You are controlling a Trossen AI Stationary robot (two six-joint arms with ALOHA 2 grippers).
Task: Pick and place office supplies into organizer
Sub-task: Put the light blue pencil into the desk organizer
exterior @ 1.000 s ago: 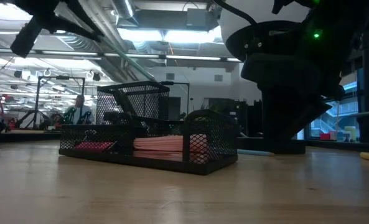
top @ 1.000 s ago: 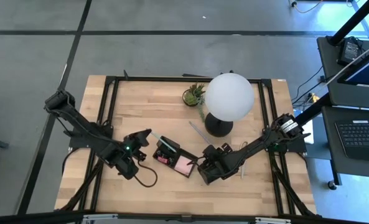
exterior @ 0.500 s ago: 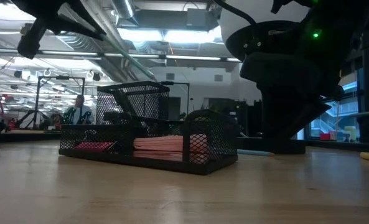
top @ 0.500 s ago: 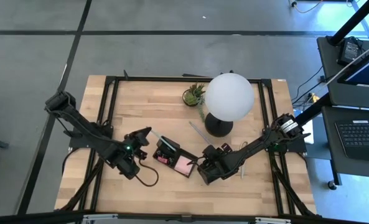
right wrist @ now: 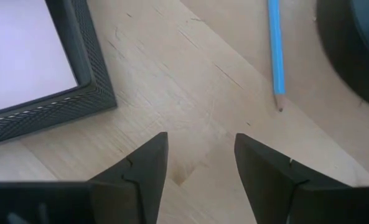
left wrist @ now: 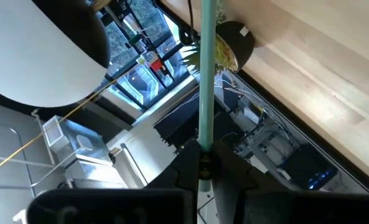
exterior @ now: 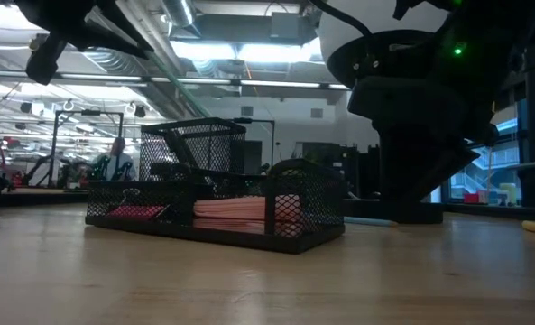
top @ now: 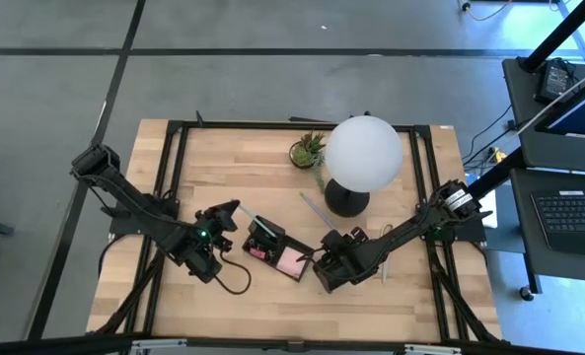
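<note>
Nothing much altered over the last second on the high view: both arms parked where they were, organizer and supplies unmoved. Only a slight shift of the left arm's dark link at the top of the low view. Reads as a pause, with the held pencil not yet delivered.

Left gripper (top: pixel 223 219), just left of the organizer, hanging above the counter (top: pixel 223 158), jaws pinched nearly shut on a thin pale-green pencil (left wrist: pixel 206 74), a smooth, straight shaft running out ahead of the fingers.

Organizer (top: pixel 277 248) near the counter's middle: low, black wire mesh, rectangular, split into compartments. Square pink sticky-note pad (top: pixel 292 261) lying flat in the compartment nearest the right arm, matte paper; something pink-red in another compartment, too small to name.

Right gripper (right wrist: pixel 200 165) low over bare pale wood just beside the organizer's corner, jaws spread, holding nothing. Blue pencil (right wrist: pixel 275 53) lying loose on the wood ahead, sharpened tip towards the gripper.

Farther right, yellow-handled scissors (top: pixel 385 251) still out on the counter.
</note>
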